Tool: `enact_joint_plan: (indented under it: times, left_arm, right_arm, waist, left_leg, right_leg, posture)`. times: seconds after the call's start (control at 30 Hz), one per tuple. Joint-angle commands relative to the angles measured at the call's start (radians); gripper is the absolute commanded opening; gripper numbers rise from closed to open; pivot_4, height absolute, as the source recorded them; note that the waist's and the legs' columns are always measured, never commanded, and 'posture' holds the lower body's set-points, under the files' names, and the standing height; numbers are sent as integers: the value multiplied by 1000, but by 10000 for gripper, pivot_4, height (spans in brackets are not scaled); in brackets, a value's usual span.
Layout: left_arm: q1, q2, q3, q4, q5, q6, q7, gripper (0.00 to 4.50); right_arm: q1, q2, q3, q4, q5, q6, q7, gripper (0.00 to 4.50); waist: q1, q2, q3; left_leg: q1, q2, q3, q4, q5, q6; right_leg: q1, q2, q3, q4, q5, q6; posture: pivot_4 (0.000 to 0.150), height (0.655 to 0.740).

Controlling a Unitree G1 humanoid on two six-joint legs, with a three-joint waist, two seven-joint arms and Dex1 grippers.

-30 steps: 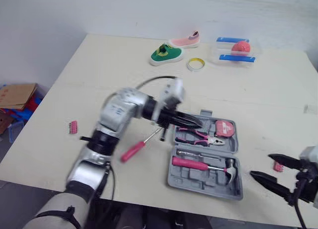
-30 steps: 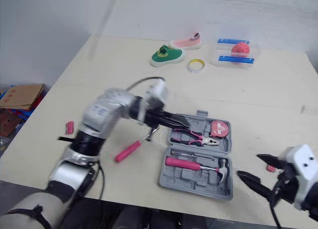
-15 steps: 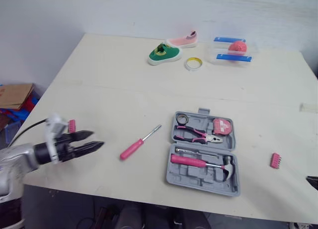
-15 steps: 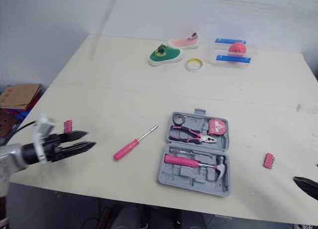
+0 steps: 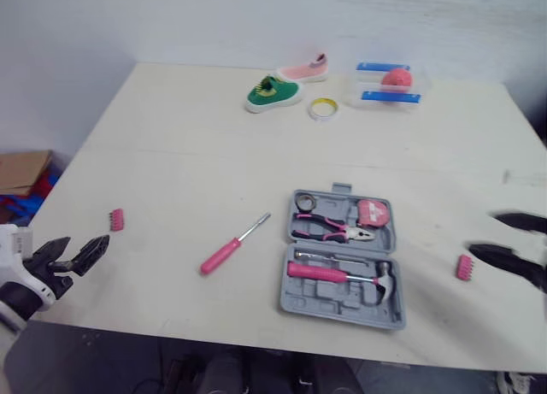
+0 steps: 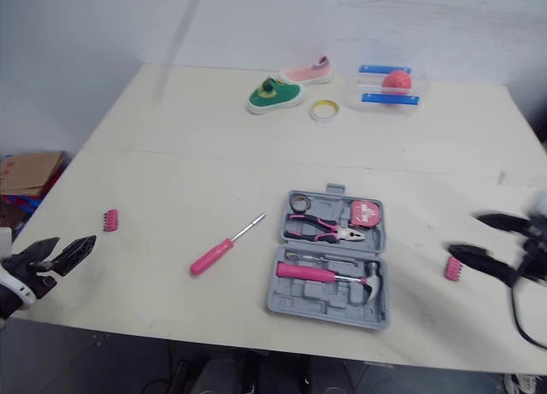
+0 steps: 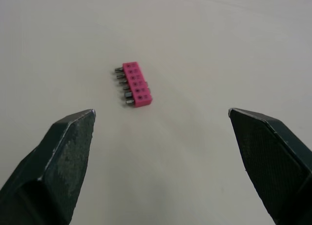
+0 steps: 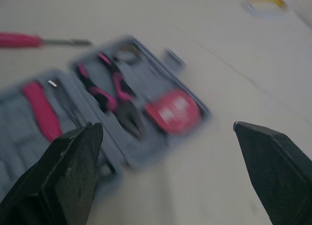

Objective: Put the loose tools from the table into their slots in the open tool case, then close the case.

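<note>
Large pale wooden table (image 5: 171,138): the head views give the whole layout. Both grippers are off the tools.

Grey plastic tool case (image 5: 329,301), one, lid open, lying flat. It sits well to the left of the right gripper (image 5: 482,232) and far across from the left gripper (image 5: 88,240). Contents:
- one pink-handled hammer (image 5: 333,274) in the near half
- one pair of pink-handled pliers (image 5: 329,232) in the far half
- one pink tape measure (image 5: 370,213) in the far half
- a small dark ring in the corner beside the pliers, too small to identify

The right wrist view looks between that gripper's fingers at the case, blurred. The pliers and tape measure are recognisable there.

Pink-handled screwdriver (image 5: 224,254), one, loose on the table. It lies between the left fingers and the case, closer to the case.

Small pink bit holders, two, both loose:
- The first bit holder (image 7: 134,83) lies just beyond the left fingertips, untouched. The left wrist view adds a row of short metal bits along one side.
- The second bit holder (image 5: 464,267) lies just beside the right gripper's nearer finger. The two are not touching.

Left fingers spread wide, empty. Right fingers likewise apart, empty.

Far edge, well beyond both grippers:
- one green slip-on shoe (image 5: 272,92)
- one pink slip-on shoe (image 5: 302,68)
- one yellow tape roll (image 5: 321,108)
- one clear box with blue strips (image 5: 385,95), holding a red ball (image 5: 395,77)
</note>
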Motion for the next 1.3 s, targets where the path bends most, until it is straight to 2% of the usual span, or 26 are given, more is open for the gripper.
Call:
enact_joint_plan:
  times: [0.03,0.13,0.37,0.43,0.77,0.87,0.93,1.3]
  left_arm:
    - [-32,-26,-41,-25,28,7,105,44185]
    - [-79,-26,-107,46,56,-15,147,44185]
    - [-186,-37,-217,239,127,-138,221,44185]
    - [-193,-18,-252,298,166,-203,225,44185]
    - [-234,-52,-340,378,156,-263,210,44185]
    - [-248,-56,-335,388,149,-251,225,36043]
    - [-247,-51,-345,394,152,-240,225,27320]
    - [-249,-69,-372,397,163,-245,252,27320]
  right_arm:
    - [-194,8,139,-92,139,82,-25,45000]
    - [-342,51,286,-130,183,117,11,45000]
    - [-513,148,471,-98,121,101,48,45000]
    - [-530,162,495,-96,110,101,56,45000]
    - [-528,192,482,-121,129,131,7,45000]
    - [-529,198,469,-127,144,146,-14,45000]
    - [-527,197,465,-134,151,152,-25,45000]
    - [-518,176,432,-141,177,186,-40,45000]
  waist:
    - [5,-1,0]
    - [20,-5,0]
    - [27,-5,0]
    - [27,-5,0]
    - [29,-4,-1]
    - [33,-4,-1]
    - [35,-3,-1]
    - [37,-1,-2]
  left_leg:
    - [0,0,0,0,0,0]
    - [-2,0,-2,0,-1,-2]
    - [-8,-1,-1,4,-5,2]
    - [-8,-1,-1,4,-4,2]
    - [-7,-1,-2,3,-1,3]
    - [-7,-1,-1,3,-1,3]
    - [-7,-1,-1,3,-1,3]
    - [-7,-1,-1,3,0,3]
  right_leg:
    - [-1,0,0,1,1,0]
    - [-1,0,-3,0,0,-1]
    - [-3,-4,-4,-5,1,1]
    - [-4,-4,-4,-4,1,1]
    - [-4,-5,-5,-1,3,-1]
    - [-4,-6,-5,-1,3,-1]
    - [-4,-6,-5,-1,3,-1]
    - [-4,-7,-6,-2,3,-1]
  posture:
    - [1500,7304]
    - [1500,7304]
    - [1500,7304]
    - [1500,7304]
    - [1500,7304]
    - [1500,7304]
    - [1500,7304]
    - [1500,7304]
